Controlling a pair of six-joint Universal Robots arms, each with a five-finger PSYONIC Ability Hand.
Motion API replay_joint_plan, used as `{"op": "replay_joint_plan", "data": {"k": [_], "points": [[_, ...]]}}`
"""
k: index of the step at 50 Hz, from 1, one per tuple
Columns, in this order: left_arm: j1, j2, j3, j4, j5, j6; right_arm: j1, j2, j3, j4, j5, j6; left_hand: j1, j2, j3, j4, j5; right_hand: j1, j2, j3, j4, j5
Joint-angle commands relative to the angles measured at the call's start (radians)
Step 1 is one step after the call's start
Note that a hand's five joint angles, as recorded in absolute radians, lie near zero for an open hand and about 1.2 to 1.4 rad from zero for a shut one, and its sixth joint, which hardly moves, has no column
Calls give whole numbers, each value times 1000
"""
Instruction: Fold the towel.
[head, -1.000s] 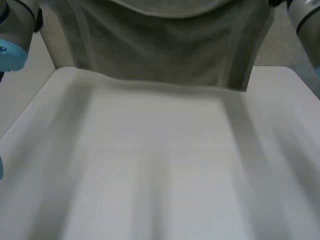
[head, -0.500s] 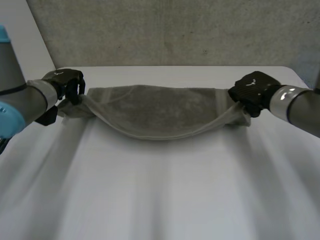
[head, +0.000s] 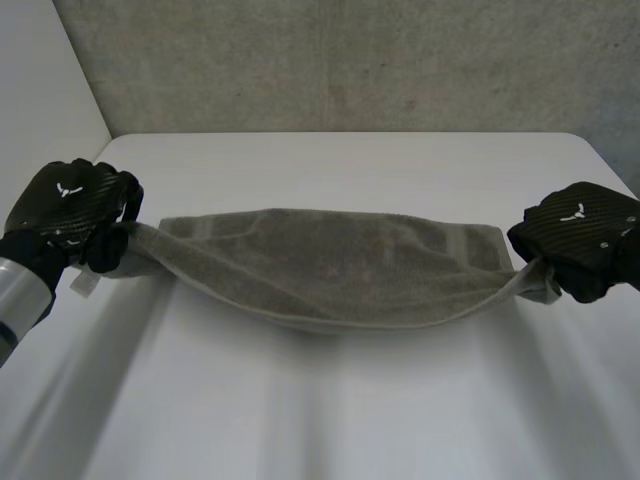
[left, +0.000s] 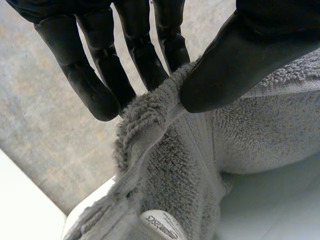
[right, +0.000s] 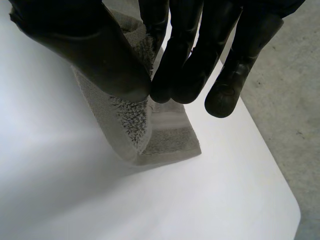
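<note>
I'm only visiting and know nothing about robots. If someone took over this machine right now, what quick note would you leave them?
Left hand: shut on the towel, pinching its left end between thumb and fingers.
Right hand: shut on the towel's right end the same way.
Towel: stretched between the hands, middle sagging onto the white table.
Done: it looks doubled lengthwise into a long strip.
Left: lay it down, then probably fold end to end.
</note>
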Motion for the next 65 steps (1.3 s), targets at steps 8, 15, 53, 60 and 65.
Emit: {"op": "replay_joint_plan", "data": {"k": [8,15,53,60,65], "points": [[24,-35,18,2,62,7,-123,112,-45,29,-104,-6,-45,-115,-155,-130,-266,61,69,56,55,47],[3,-311,177,-4,44,102,-79,323,-159,-38,7,19,-45,-115,-155,-130,-266,61,69,56,55,47],[-187,-1028,1010,-199,-269,271,147,801,-554,-351,320,273,-45,-115,-155,-130,-266,-715,-707,-720,-721,-729],[-187,-1025,1010,-200,-269,270,158,664,-465,-369,312,304,-45,-115,-155,-130,-266,-857,-849,-862,-863,-871],[-189,-1017,1010,-200,-271,270,178,596,-416,-365,314,336,-45,-115,-155,-130,-266,-878,-870,-882,-884,-892]]}}
